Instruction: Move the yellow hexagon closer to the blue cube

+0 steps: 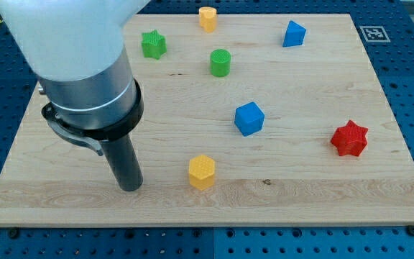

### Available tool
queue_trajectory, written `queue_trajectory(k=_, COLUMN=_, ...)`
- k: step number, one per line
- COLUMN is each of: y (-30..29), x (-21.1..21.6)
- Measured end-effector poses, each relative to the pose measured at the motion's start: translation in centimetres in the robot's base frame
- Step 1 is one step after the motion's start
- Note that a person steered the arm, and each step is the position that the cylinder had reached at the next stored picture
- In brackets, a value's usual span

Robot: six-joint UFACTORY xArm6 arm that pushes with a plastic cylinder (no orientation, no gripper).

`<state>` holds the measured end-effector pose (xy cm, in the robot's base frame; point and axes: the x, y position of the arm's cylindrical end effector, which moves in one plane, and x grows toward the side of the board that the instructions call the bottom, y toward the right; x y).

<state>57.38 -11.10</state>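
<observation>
Camera view: my tip (pixel 129 187) rests on the surface (pixel 322 180) just left of the yellow hexagon (pixel 202 172); blue cube (pixel 249 119) up-right; end effector is a plain rod, nothing to open or shut.

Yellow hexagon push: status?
My tip on board, at view's left of yellow hexagon, apart. Blue cube up-right of hexagon. Nothing between them.

The board (pixel 322 180) is pale wood with visible grain, matt. The yellow hexagon (pixel 201 172), just beside the tip (pixel 129 187), looks like ridged matt plastic.
</observation>
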Motion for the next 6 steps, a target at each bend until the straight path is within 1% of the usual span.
queue_trajectory(k=1, y=1.1, x=1.1)
queue_trajectory(k=2, y=2.7, x=3.5)
queue_trajectory(k=3, y=6.4, x=3.7)
queue_trajectory(k=4, y=8.1, x=2.4)
queue_trajectory(k=5, y=7.9, x=-0.2)
queue_trajectory(k=6, y=7.3, x=-0.7)
